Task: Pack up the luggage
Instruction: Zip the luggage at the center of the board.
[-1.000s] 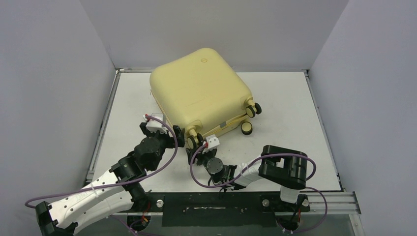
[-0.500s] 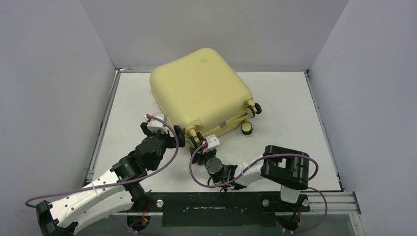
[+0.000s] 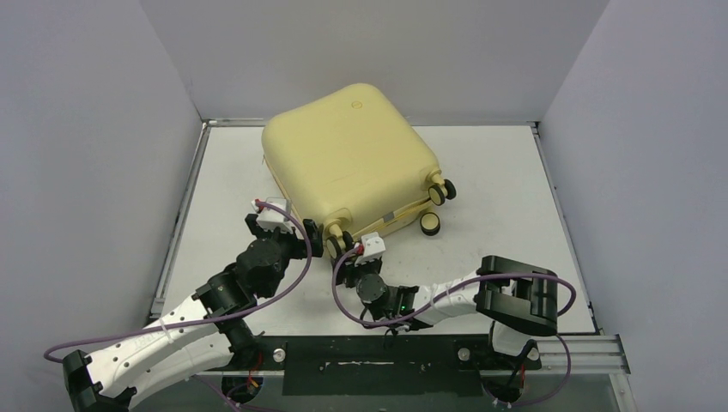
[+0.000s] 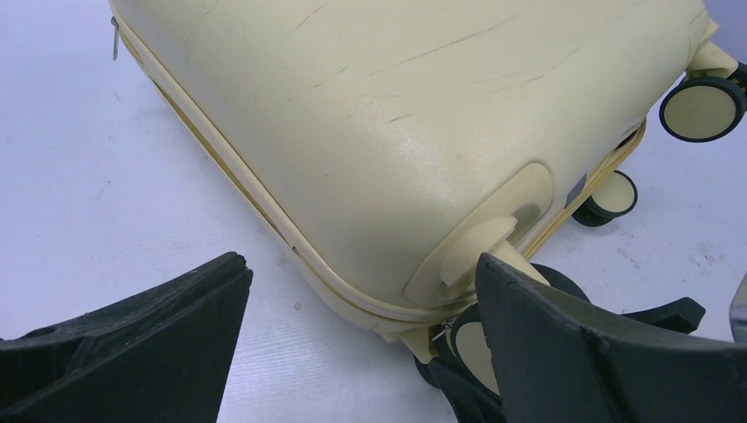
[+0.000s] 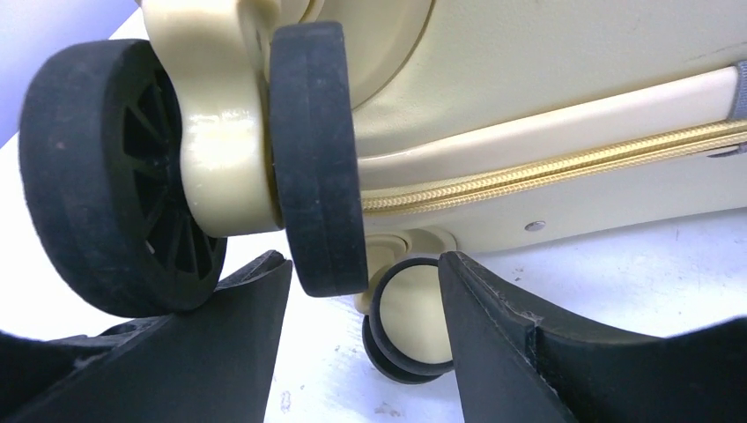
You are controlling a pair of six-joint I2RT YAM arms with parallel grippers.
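Toward the near edge of the table [image 3: 498, 197] we recorded the left gripper [image 4: 361, 263], jaws spread wide astride a wheeled corner of the luggage [image 3: 348, 154], and the right gripper [image 5: 363, 262], jaws parted below a black wheel [image 5: 317, 159], clasping nothing. Farther back, the closed luggage lay flat near the far edge, left of centre.

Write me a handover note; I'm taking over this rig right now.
Left gripper: jaws wide open, empty, at the near corner of the luggage.
Right gripper: jaws open, empty, low beside the corner wheels.
The luggage lies flat on the table, shells shut, wheels toward the arms.
Done: lid closed. Left: zip state unclear, so check it.
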